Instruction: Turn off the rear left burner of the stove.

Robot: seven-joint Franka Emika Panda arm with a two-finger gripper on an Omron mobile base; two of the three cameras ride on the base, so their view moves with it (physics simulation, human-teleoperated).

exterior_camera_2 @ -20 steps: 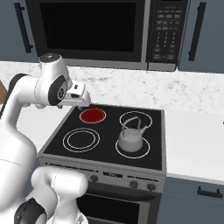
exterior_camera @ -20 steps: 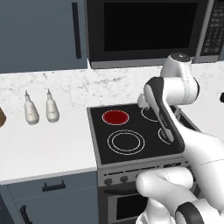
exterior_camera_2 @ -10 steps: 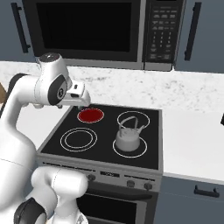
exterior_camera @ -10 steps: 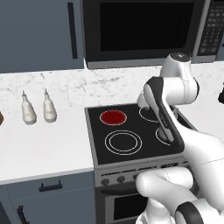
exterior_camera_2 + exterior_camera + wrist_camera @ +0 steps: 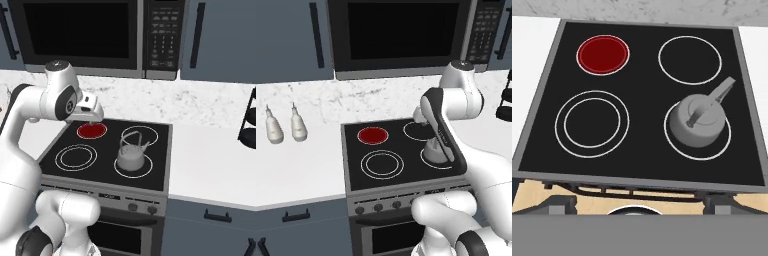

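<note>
The stove is a black glass cooktop with white rings on a grey steel body. Its rear left burner glows as a solid red disc. A row of small dark knobs runs along the front panel. My gripper hangs open and empty high in front of the cooktop, just over the red disc in the right base view, well above and in front of the knobs. In the left base view my own arm covers the hand.
A grey kettle stands on the front right zone. The black microwave hangs above the stove. Two white shakers stand on the left counter. A dark rack sits at the right edge.
The whole scene has slid left in both base views, so the base has driven right. The arm keeps its pose and the gripper stays open.
</note>
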